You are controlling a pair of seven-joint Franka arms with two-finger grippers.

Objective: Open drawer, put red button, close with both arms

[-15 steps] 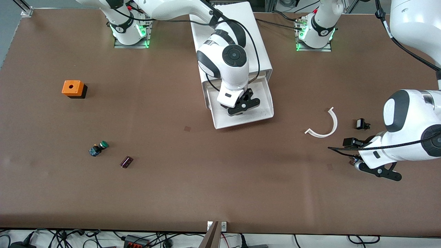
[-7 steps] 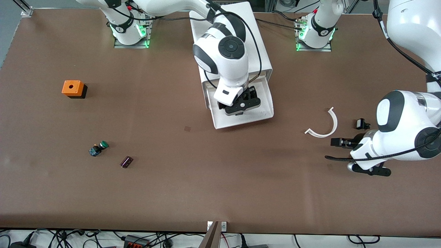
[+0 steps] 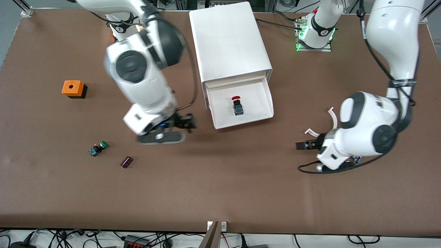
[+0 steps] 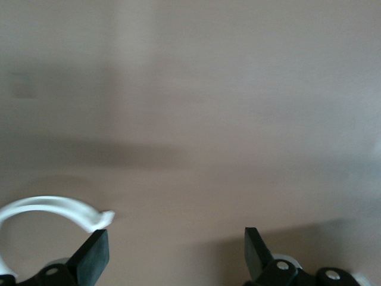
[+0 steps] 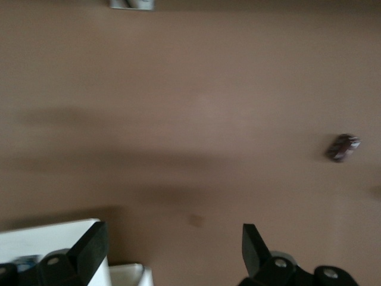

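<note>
Orange box (image 3: 72, 88): stands toward the right arm's end of the surface (image 3: 220, 193), well apart from all action.

Green-capped switch (image 3: 98, 148) and small dark part (image 3: 126, 161): both lie nearer the front camera than the orange box, close to each other, untouched.

Right gripper (image 3: 172, 129): blurred with motion, it is over bare surface beside the open drawer (image 3: 256, 115), toward the right arm's end. In the right wrist view its fingers (image 5: 89, 244) stand wide apart and hold nothing; the drawer's white corner shows at the edge of that view.

Cabinet (image 3: 229, 43): its drawer is pulled out toward the front camera. The red button (image 3: 237, 105) lies inside, on the tray floor about midway, red cap toward the cabinet, long axis running along the line of drawer travel. The placing step is judged complete; closing remains.

Governing relation: the drawer front lies between the two grippers, and neither gripper is clearly the nearer. A push on the front toward the cabinet is judged to be what the closing needs. Nothing lies in front of the drawer.

White curved strip (image 3: 333, 115): lies partly hidden by the left arm, just beside its gripper.

Left gripper (image 3: 305, 145): over the surface toward the left arm's end, apart from the drawer. Its fingers (image 4: 92, 257) are spread and empty.
</note>
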